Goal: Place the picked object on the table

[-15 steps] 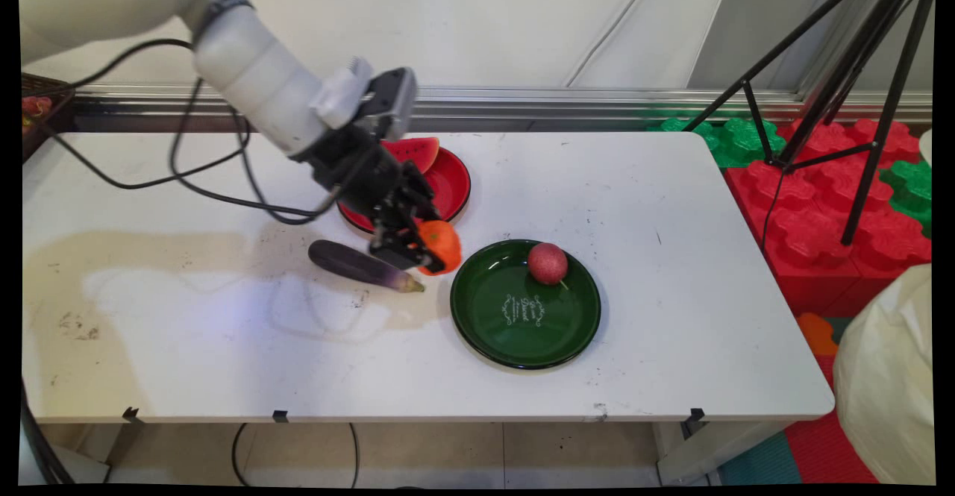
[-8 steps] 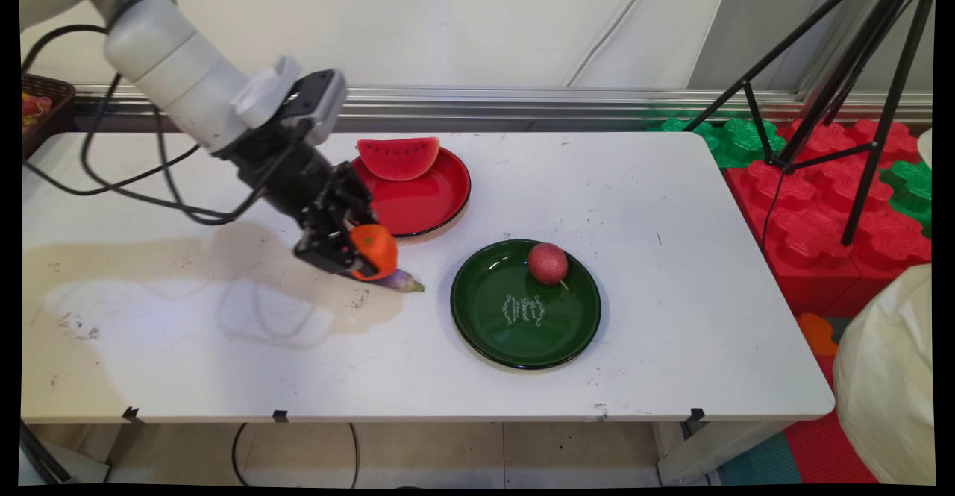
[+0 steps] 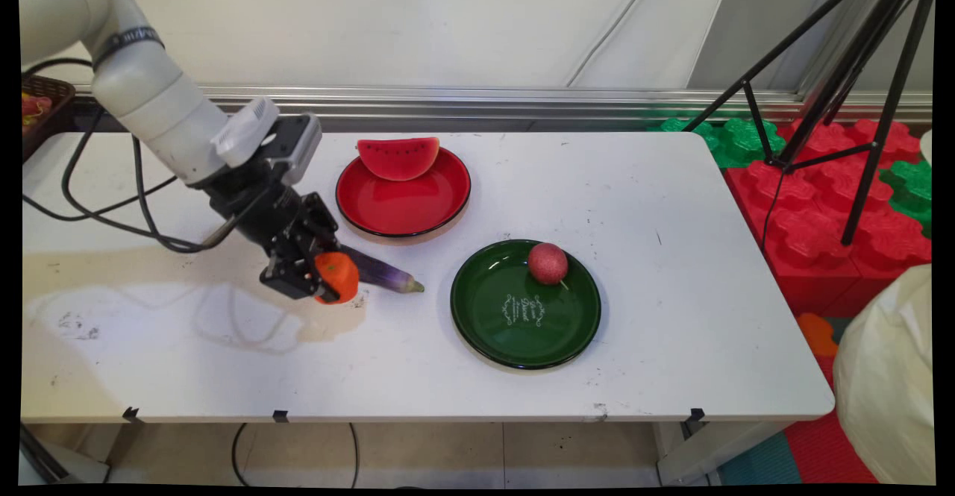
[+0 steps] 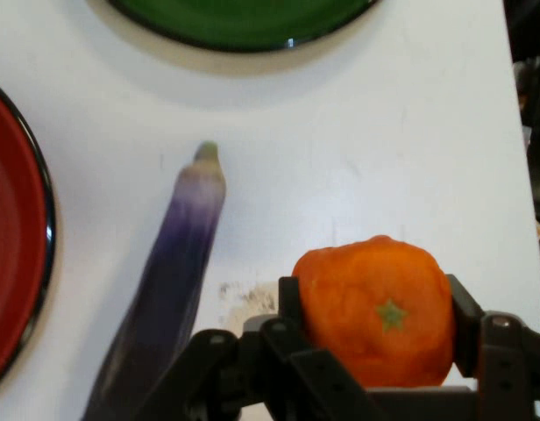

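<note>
1. The gripper [image 3: 317, 281] is clenched on one orange tangerine [image 3: 337, 277], a finger pressed to either side of it. In the hand view the tangerine [image 4: 375, 309] sits between the black fingers [image 4: 464, 320]; its skin is bright orange and dimpled, with a small green star-shaped stem mark facing the camera.
2. In the main view the fruit is held over the white table [image 3: 671, 332] left of its middle, at about 9 o'clock from the green plate [image 3: 492, 332].
3. One purple eggplant [image 3: 384, 274] lies on the table just beside the gripper, at about 3 o'clock from the tangerine. Its body is dark violet, paler toward the tip, and ends in a small green stem that points toward the green plate. In the hand view the eggplant [image 4: 169, 281] runs along the gripper's left side, apart from the fruit.
4. One green plate stands at about 3 o'clock from the eggplant's tip, with pale lettering in its middle.
5. One red ball-shaped fruit [image 3: 548, 262] rests on that plate near its far rim.
6. One red plate [image 3: 403, 209] with a black rim stands farther back, at about 1 o'clock from the gripper.
7. One slice of watermelon [image 3: 398, 157], red with dark seeds, lies on the red plate's far edge.
8. Black cables [image 3: 104, 216] hang from the arm at the table's left.
</note>
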{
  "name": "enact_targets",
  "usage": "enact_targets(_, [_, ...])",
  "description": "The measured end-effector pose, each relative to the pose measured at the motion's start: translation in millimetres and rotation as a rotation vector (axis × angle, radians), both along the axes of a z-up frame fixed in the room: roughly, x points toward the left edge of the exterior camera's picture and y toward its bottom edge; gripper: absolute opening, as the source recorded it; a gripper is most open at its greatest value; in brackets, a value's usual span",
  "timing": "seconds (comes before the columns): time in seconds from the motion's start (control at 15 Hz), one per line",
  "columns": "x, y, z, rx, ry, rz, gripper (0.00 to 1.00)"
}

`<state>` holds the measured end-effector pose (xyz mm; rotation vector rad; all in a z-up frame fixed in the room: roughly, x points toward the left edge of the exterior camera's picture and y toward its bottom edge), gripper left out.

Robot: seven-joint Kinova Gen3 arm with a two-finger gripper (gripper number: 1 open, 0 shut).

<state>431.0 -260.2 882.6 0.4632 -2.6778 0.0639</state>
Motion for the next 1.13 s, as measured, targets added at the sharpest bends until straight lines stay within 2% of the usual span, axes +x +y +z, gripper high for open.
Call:
enact_targets(0.4, [9.6, -3.2, -34.2, 0.037, -0.040, 0.007, 0.00])
enact_targets(0.87, [14.9, -7.5, -63.1, 0.049, -0.054, 0.002, 0.00])
enact_targets(0.93, [16.3, -7.8, -66.5, 0.049, -0.057, 0.000, 1.00])
enact_targets(1.13, [19.6, -7.6, -72.1, 0.046, -0.058, -0.006, 1.00])
